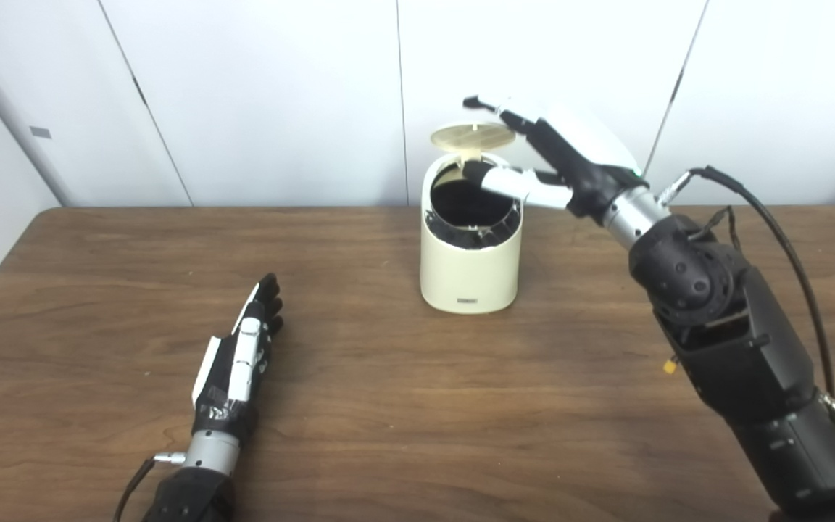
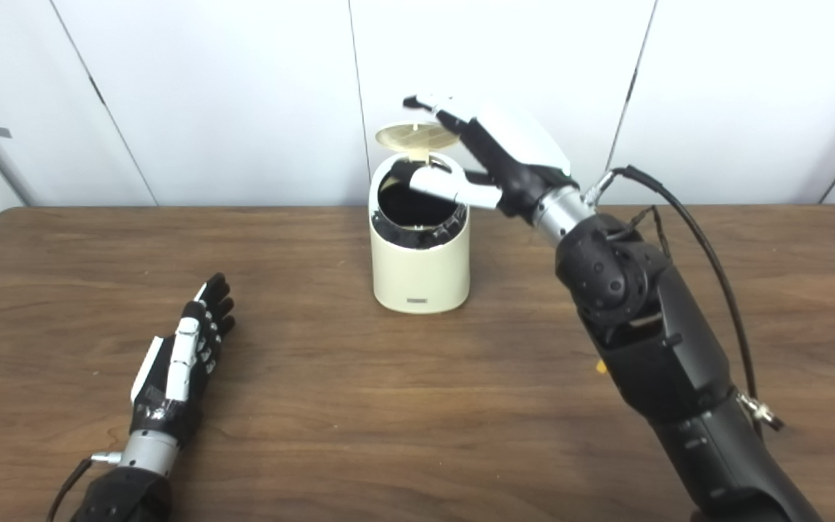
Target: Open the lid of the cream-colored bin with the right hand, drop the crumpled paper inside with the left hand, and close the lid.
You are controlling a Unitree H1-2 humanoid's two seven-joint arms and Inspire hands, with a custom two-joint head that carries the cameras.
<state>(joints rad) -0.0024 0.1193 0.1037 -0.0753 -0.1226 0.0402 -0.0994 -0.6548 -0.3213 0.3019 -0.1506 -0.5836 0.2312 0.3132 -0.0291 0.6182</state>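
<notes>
The cream-colored bin (image 1: 469, 268) stands upright on the table at centre back. Its round lid (image 1: 473, 136) is raised on the back hinge, and the dark inside shows. My right hand (image 1: 559, 156) is up at the bin's right rim, fingers spread; the thumb reaches over the opening and the upper fingers extend beside the lid's right edge. It holds nothing. My left hand (image 1: 240, 359) is held on its side above the table at the front left, fingers stretched out, holding nothing. No crumpled paper shows in either view.
The brown wooden table (image 1: 403, 406) runs across the whole view. White wall panels (image 1: 280, 94) stand close behind the bin. A black cable (image 1: 780, 232) loops off my right forearm.
</notes>
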